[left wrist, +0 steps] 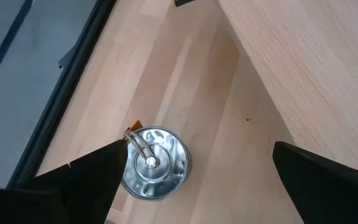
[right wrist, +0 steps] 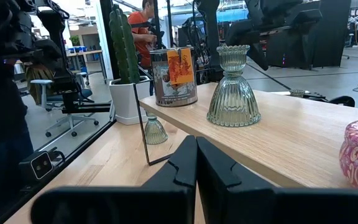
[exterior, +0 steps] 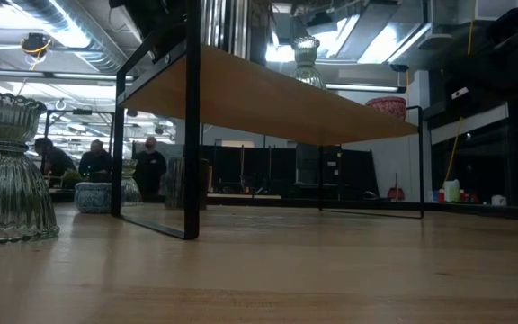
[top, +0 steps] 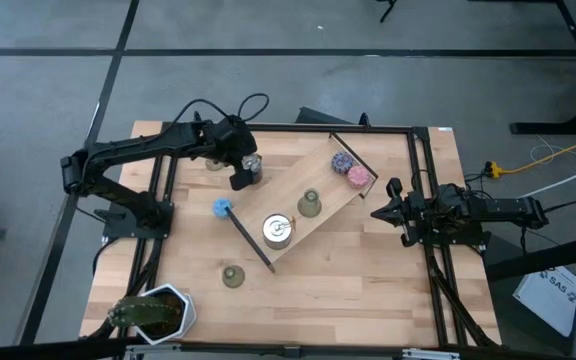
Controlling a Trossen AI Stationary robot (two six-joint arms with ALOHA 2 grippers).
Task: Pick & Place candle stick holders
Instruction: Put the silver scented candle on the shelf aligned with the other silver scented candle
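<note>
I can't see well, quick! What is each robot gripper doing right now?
Left gripper: open, holding nothing, above a silver tin.
Right gripper: shut, empty, waiting at the table's right side.

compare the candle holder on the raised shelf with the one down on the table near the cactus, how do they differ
The shelf candle holder stands on the raised wooden shelf, beside a silver tin; the table candle holder stands on the tabletop, apart from the shelf, nearer the potted cactus. In the right wrist view the shelf one looks larger only because it is closer. Both are upright, ribbed and bell-shaped.
</note>
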